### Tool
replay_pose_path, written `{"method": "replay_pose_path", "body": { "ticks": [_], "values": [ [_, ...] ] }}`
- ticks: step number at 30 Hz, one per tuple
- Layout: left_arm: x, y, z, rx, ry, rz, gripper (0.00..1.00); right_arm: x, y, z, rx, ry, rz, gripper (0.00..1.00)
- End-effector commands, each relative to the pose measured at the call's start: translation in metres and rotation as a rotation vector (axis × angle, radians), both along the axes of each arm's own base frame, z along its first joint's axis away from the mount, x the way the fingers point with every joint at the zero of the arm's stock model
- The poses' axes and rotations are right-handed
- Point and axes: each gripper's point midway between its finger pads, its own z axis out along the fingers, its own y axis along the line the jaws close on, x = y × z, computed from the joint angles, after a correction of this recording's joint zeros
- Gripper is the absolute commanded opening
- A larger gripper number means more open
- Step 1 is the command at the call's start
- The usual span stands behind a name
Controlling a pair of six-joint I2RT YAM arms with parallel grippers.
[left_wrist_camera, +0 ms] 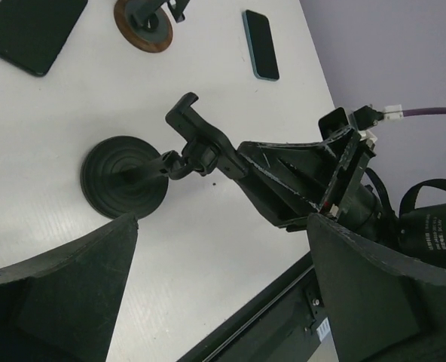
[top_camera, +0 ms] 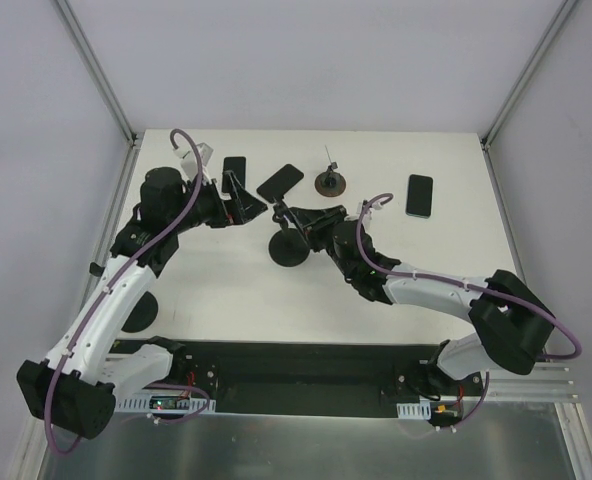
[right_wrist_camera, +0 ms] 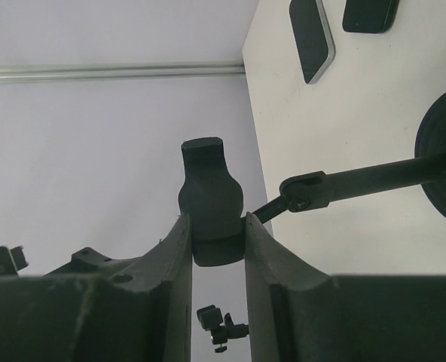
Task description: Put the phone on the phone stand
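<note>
A black phone stand with a round base stands mid-table; the base also shows in the left wrist view. My right gripper is opening around the stand's clamp head, one finger on each side. Three phones lie flat at the back: a black one, a black one set at an angle, and a teal-edged one. My left gripper hovers next to the leftmost phone, open and empty, fingers wide apart.
A second small stand with a brown round base sits at the back middle, between the angled phone and the teal-edged phone. Frame posts rise at the back corners. A black rail runs along the near edge.
</note>
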Motion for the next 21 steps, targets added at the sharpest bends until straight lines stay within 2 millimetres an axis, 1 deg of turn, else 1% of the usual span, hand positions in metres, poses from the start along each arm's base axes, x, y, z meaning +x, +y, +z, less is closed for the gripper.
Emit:
{"method": "replay_pose_path", "body": {
  "ticks": [1,2,3,4,5,7,8,9,10,11,12,13,14,15,16,17,18,19,20,21],
  "values": [
    [0.013,-0.015,-0.004,-0.049,0.019,-0.06,0.99,0.005,-0.008,0.036,0.083,-0.079,-0.065,0.17],
    [0.016,-0.018,-0.007,-0.053,0.039,-0.054,0.99,0.003,-0.007,0.039,0.073,-0.093,-0.047,0.38],
    [0.021,-0.021,-0.015,-0.043,0.059,-0.051,0.99,0.002,-0.008,0.041,0.057,-0.106,-0.041,0.52],
    [0.026,-0.02,-0.017,-0.027,0.058,-0.017,0.99,0.0,-0.008,0.044,0.046,-0.121,-0.035,0.65],
    [0.026,-0.025,-0.016,-0.026,0.058,-0.014,0.99,-0.002,-0.011,0.052,0.019,-0.158,-0.029,0.87],
    [0.032,-0.026,-0.019,-0.004,0.055,0.028,0.99,-0.003,-0.018,0.06,-0.01,-0.197,-0.042,0.99],
    [0.035,-0.027,-0.015,0.01,0.039,0.036,0.99,-0.004,-0.028,0.069,-0.046,-0.238,-0.063,0.97],
    [0.035,-0.03,-0.016,0.027,0.042,0.043,0.99,-0.004,-0.035,0.068,-0.074,-0.239,-0.077,0.96],
    [0.033,-0.029,-0.022,0.056,0.068,0.062,0.98,-0.003,-0.042,0.071,-0.098,-0.249,-0.095,0.96],
    [0.04,-0.024,-0.018,0.078,0.055,0.121,0.97,-0.006,-0.056,0.086,-0.1,-0.272,-0.133,0.96],
    [0.04,-0.03,-0.022,0.095,0.065,0.118,0.96,-0.004,-0.066,0.082,-0.184,-0.283,-0.149,0.96],
    [0.04,-0.031,-0.026,0.115,0.08,0.128,0.91,-0.004,-0.075,0.086,-0.212,-0.297,-0.173,0.96],
    [0.045,-0.032,-0.021,0.127,0.071,0.153,0.89,-0.005,-0.091,0.099,-0.224,-0.321,-0.221,0.96],
    [0.05,-0.035,-0.031,0.159,0.098,0.167,0.88,-0.003,-0.102,0.099,-0.308,-0.348,-0.246,0.96],
    [0.046,-0.04,-0.037,0.189,0.122,0.167,0.88,-0.002,-0.111,0.104,-0.337,-0.369,-0.267,0.96],
    [0.052,-0.043,-0.03,0.189,0.12,0.193,0.88,-0.003,-0.124,0.116,-0.352,-0.396,-0.302,0.98],
    [0.06,-0.042,-0.039,0.22,0.132,0.247,0.89,0.0,-0.136,0.123,-0.374,-0.416,-0.331,0.98],
    [0.06,-0.05,-0.039,0.222,0.136,0.254,0.93,0.0,-0.143,0.129,-0.443,-0.451,-0.34,0.99],
    [0.063,-0.053,-0.033,0.208,0.137,0.279,0.99,-0.001,-0.152,0.142,-0.475,-0.479,-0.365,0.98],
    [0.069,-0.055,-0.037,0.229,0.135,0.308,0.99,0.0,-0.16,0.14,-0.562,-0.47,-0.373,0.97]
  ]
}}
